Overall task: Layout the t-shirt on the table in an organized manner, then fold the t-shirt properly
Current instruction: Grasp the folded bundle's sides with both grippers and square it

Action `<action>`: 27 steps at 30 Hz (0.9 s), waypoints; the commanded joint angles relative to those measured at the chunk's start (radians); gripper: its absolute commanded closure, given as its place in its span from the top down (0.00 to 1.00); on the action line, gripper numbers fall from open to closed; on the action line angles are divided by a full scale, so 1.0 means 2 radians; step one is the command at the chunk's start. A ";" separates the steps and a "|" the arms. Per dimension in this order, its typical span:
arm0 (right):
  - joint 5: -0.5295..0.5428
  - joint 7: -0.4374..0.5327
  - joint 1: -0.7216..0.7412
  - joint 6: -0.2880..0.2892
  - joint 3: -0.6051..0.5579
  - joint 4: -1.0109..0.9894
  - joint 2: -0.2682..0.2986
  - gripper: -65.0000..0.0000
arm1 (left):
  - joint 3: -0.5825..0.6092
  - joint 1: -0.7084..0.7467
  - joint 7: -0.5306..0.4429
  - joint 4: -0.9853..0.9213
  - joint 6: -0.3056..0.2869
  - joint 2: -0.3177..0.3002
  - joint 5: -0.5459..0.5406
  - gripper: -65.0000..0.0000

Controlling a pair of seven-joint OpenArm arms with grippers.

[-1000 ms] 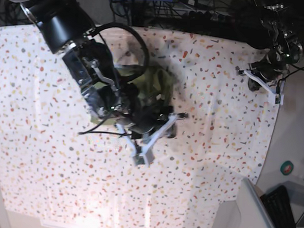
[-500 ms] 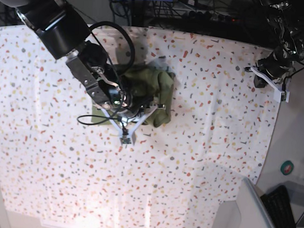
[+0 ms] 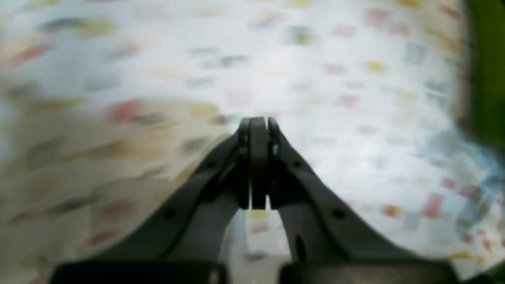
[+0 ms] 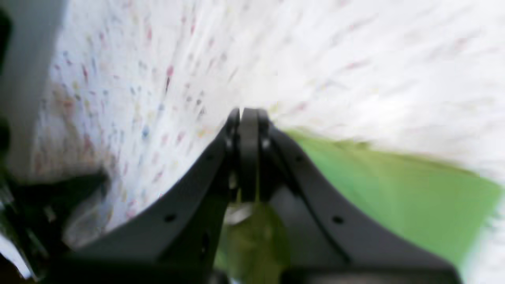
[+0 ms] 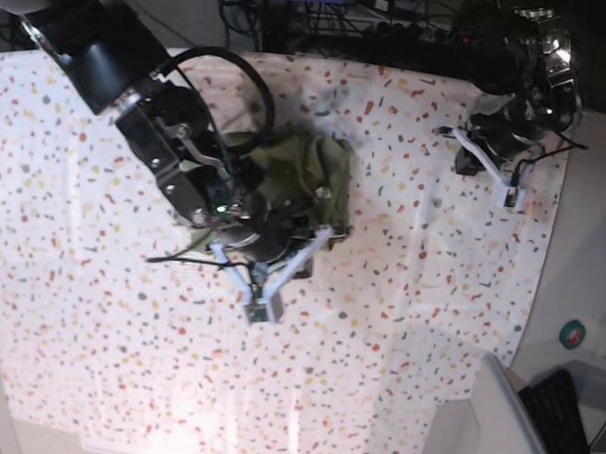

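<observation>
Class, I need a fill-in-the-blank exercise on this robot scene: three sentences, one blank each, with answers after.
1. The t-shirt is ____ in colour.
2. It lies ____ in a heap on the table, not spread flat.
3. The jaws of the left end effector are ____, with nothing between them.

Missing words: green; bunched; shut

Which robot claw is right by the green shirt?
The right gripper, on the base view's left, sits at the bunched t-shirt. The left gripper is off near the table's far edge.
</observation>
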 commanded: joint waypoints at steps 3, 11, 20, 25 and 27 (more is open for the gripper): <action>-0.002 -0.026 -0.032 -0.001 0.061 0.063 0.035 0.00 | 0.043 -0.004 -0.011 0.053 -0.004 0.024 -0.007 0.00; -0.002 -0.031 -0.098 0.000 0.129 0.073 0.073 0.00 | 0.155 -0.068 -0.013 0.061 -0.001 0.074 -0.003 0.00; -0.002 -0.030 -0.092 0.002 0.126 0.072 0.067 0.00 | 0.177 -0.142 -0.063 -0.125 0.037 0.077 -0.002 0.00; -0.002 -0.028 -0.065 0.002 0.099 0.044 0.060 0.00 | 0.177 -0.143 -0.068 -0.154 0.037 0.070 -0.002 0.00; -0.001 -0.017 -0.055 0.003 0.086 0.027 0.058 0.00 | 0.177 -0.143 -0.069 -0.156 0.037 0.070 -0.002 0.00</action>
